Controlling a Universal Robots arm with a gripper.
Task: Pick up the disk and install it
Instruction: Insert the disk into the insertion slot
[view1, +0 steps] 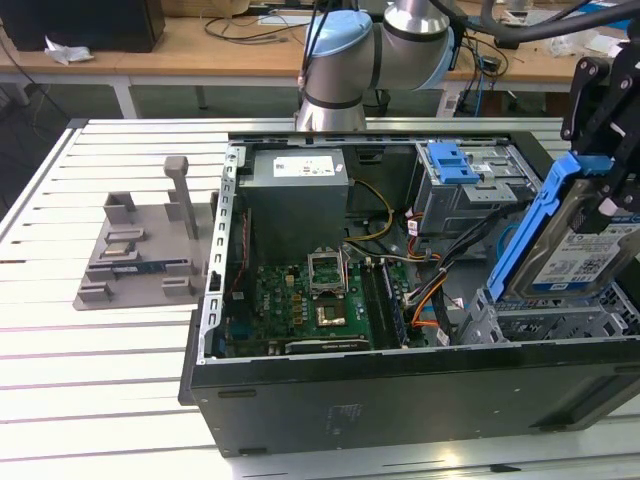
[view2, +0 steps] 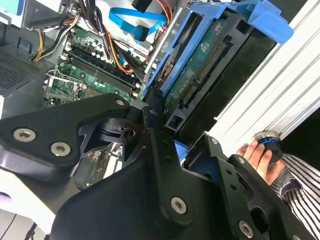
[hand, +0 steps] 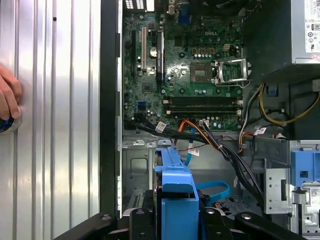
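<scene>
The disk (view1: 585, 245), a silver drive with a blue-and-white label in a blue plastic frame, hangs tilted over the right end of the open computer case (view1: 400, 385). My gripper (view1: 605, 185) is shut on it from above. It is held just over the metal drive cage (view1: 540, 320). In the second wrist view the disk (view2: 200, 70) shows its green circuit side, clamped by the black gripper (view2: 172, 135). In the first wrist view the blue frame of the disk (hand: 175, 197) sticks out between the fingers of the gripper (hand: 175, 225).
Inside the case lie the motherboard (view1: 310, 300), a grey power-supply box (view1: 295, 190), a blue latch (view1: 455, 160) and loose cables (hand: 200, 135). A grey fixture (view1: 140, 250) stands on the slatted table at the exterior view's left. A person's hand (view2: 257, 152) rests beside the case.
</scene>
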